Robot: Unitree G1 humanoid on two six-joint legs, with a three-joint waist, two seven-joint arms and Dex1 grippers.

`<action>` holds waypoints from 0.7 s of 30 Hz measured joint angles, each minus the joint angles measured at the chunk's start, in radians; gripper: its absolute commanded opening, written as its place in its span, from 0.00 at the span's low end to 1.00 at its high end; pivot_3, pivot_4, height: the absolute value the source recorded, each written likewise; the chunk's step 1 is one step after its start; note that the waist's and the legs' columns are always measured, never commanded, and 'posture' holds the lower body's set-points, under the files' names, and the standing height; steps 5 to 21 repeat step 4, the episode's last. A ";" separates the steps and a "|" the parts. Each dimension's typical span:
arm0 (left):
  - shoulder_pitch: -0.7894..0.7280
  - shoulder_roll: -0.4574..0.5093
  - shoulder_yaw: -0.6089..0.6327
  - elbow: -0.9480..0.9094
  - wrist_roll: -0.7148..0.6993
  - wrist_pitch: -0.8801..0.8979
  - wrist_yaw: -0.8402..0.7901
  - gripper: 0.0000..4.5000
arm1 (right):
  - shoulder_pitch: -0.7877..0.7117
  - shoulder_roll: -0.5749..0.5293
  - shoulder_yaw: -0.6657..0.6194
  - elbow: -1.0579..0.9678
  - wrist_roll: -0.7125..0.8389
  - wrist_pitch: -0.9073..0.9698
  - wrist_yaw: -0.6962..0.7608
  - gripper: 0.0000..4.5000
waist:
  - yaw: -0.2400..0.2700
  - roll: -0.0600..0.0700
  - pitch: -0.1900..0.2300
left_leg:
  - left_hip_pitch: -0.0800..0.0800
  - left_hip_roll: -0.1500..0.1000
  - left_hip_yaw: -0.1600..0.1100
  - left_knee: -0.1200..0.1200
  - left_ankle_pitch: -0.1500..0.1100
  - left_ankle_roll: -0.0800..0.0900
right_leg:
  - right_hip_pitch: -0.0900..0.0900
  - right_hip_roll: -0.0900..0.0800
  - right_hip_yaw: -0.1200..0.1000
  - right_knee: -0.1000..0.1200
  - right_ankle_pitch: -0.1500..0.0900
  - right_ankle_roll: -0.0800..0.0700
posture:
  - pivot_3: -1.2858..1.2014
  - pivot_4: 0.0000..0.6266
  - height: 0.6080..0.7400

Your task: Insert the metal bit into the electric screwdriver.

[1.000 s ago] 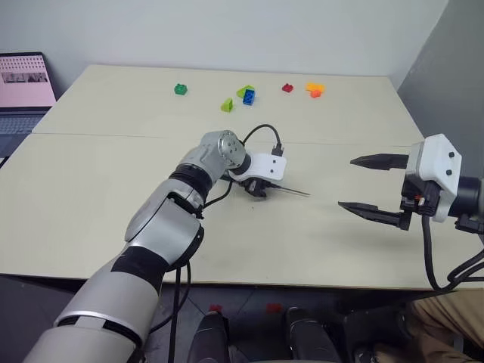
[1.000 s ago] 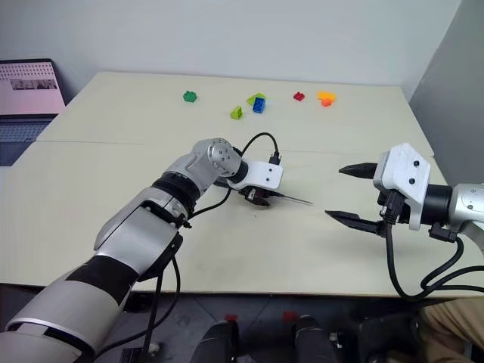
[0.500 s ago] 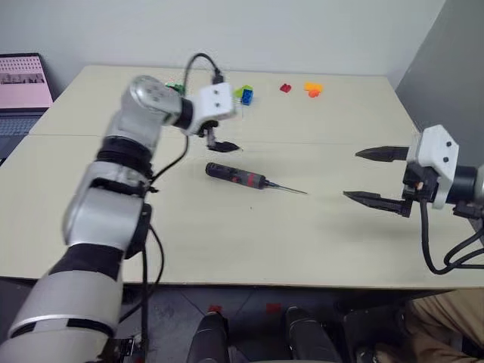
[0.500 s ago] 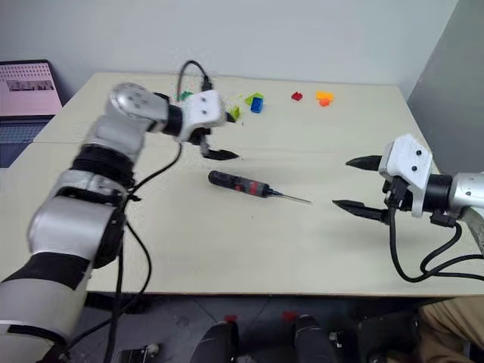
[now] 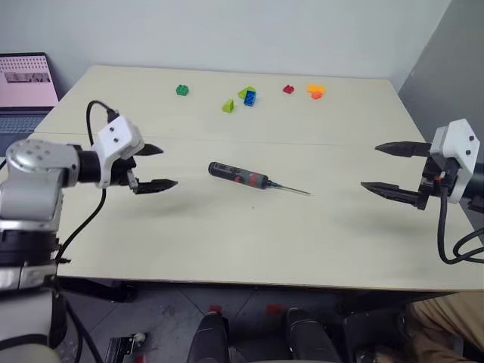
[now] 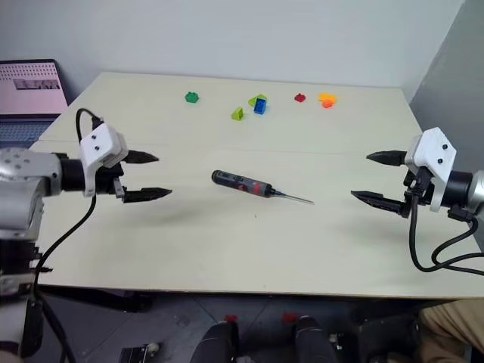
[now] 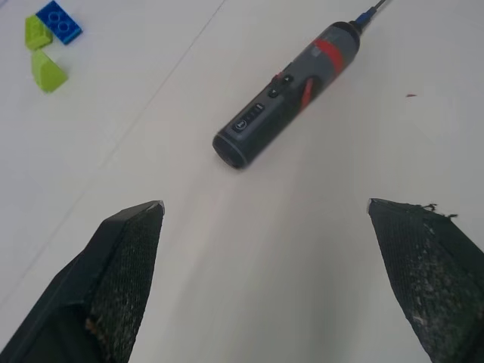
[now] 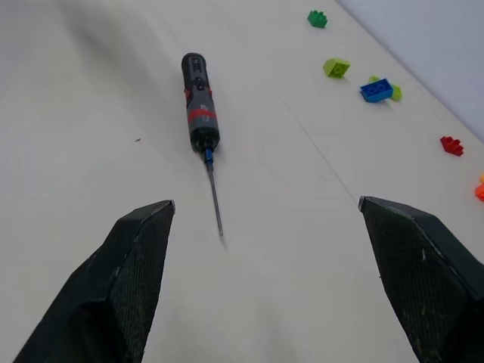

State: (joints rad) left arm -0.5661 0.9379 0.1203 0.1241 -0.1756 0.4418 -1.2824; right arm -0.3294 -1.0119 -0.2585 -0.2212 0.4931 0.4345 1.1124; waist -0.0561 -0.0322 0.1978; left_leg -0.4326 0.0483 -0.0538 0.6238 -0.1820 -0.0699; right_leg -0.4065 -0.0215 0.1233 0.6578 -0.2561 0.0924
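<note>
electric screwdriver (image 5: pixel 239 175) lies flat between both grippers, metal bit (image 5: pixel 293 189) seated, pointing at right gripper (image 5: pixel 387 167) | left gripper (image 5: pixel 154 166) agape, empty; right likewise | toy bricks (image 5: pixel 243 96) beyond, nothing blocking

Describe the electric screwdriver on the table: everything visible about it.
The electric screwdriver is a slim, dark grey-black cylinder with a red band near its tapered nose, a red stripe and small buttons along its side. It lies flat on the pale table, midway between the two open grippers, neither touching it. The thin metal bit sticks straight out of its nose through a small blue collar, pointing toward the right gripper. Its blunt rear end faces the left gripper.
</note>
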 measured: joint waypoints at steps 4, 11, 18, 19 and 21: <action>0.080 0.006 0.048 -0.066 -0.069 0.062 0.021 1.00 | 0.002 0.000 0.000 0.032 -0.003 -0.034 0.019 0.91 | -0.003 0.000 0.000 | 0.001 0.000 0.001 0.005 0.000 0.000 | 0.000 0.000 0.001 0.003 0.001 -0.001 | 0.52 0.24 1.00; 0.080 0.006 0.048 -0.066 -0.069 0.062 0.021 1.00 | 0.002 0.000 0.000 0.032 -0.003 -0.034 0.019 0.91 | -0.003 0.000 0.000 | 0.001 0.000 0.001 0.005 0.000 0.000 | 0.000 0.000 0.001 0.003 0.001 -0.001 | 0.52 0.24 1.00; 0.080 0.006 0.048 -0.066 -0.069 0.062 0.021 1.00 | 0.002 0.000 0.000 0.032 -0.003 -0.034 0.019 0.91 | -0.003 0.000 0.000 | 0.001 0.000 0.001 0.005 0.000 0.000 | 0.000 0.000 0.001 0.003 0.001 -0.001 | 0.52 0.24 1.00; 0.080 0.006 0.048 -0.066 -0.069 0.062 0.021 1.00 | 0.002 0.000 0.000 0.032 -0.003 -0.034 0.019 0.91 | -0.003 0.000 0.000 | 0.001 0.000 0.001 0.005 0.000 0.000 | 0.000 0.000 0.001 0.003 0.001 -0.001 | 0.52 0.24 1.00; 0.080 0.006 0.048 -0.066 -0.069 0.062 0.021 1.00 | 0.002 0.000 0.000 0.032 -0.003 -0.034 0.019 0.91 | -0.003 0.000 0.000 | 0.001 0.000 0.001 0.005 0.000 0.000 | 0.000 0.000 0.001 0.003 0.001 -0.001 | 0.52 0.24 1.00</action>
